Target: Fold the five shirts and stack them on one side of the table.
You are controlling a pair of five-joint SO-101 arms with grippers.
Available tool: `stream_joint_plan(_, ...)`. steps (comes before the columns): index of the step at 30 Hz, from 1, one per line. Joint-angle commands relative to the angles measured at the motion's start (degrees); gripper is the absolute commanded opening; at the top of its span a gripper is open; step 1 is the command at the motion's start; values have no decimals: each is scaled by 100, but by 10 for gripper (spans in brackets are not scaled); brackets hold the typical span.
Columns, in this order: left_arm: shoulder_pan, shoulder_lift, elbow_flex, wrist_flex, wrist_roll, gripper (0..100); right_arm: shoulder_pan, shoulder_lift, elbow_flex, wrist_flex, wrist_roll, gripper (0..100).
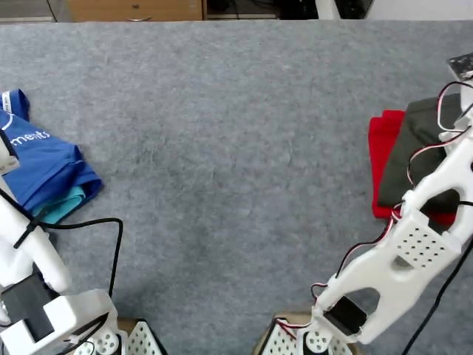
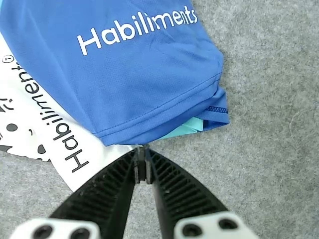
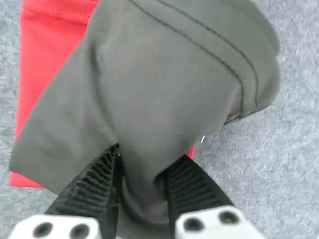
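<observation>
Ribbed right hand point(image 3: 142, 167) around grey shirt point(image 3: 164, 84)

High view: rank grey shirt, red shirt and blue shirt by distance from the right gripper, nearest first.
1. grey shirt: on the right side, clamped in the right gripper.
2. red shirt: on the right side, directly under the grey one.
3. blue shirt: far off on the left side.

Counter point(image 1: 236, 148) centre: wide open grey strip, top edge to bottom edge, free passage. Left edge blocked: blue shirt point(image 1: 44, 166) pile, teal layer point(image 1: 63, 207) beneath. Left arm point(image 1: 33, 255) and black cable point(image 1: 117, 255) crowd lower left. Right edge blocked: grey shirt point(image 1: 414, 155) over red shirt point(image 1: 384, 148). Right arm point(image 1: 403, 255) slants across lower right, its tool point(image 3: 149, 154) stuffed with grey cloth.
</observation>
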Motion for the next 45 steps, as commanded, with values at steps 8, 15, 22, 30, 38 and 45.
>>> stream_joint_plan(8, -9, -233, -18, 62, -26, 19, 66, -365, -462, 79, -659, 278)
stream_joint_plan(15, -9, -233, -18, 62, -18, 19, -119, -629, -593, 765, -774, 277)
stream_joint_plan(22, -9, -233, -18, 62, -26, 19, -233, -620, -585, 1073, -774, 277)
stream_joint_plan(30, -9, -224, -18, 62, -18, 19, -488, 198, 312, 1037, -774, 58)
stream_joint_plan(38, -9, -207, -18, 62, -18, 19, -593, 1068, 374, 1081, -765, 19)
stream_joint_plan(45, -9, -233, 334, 62, -18, 19, -567, 576, 101, 1275, -747, 23)
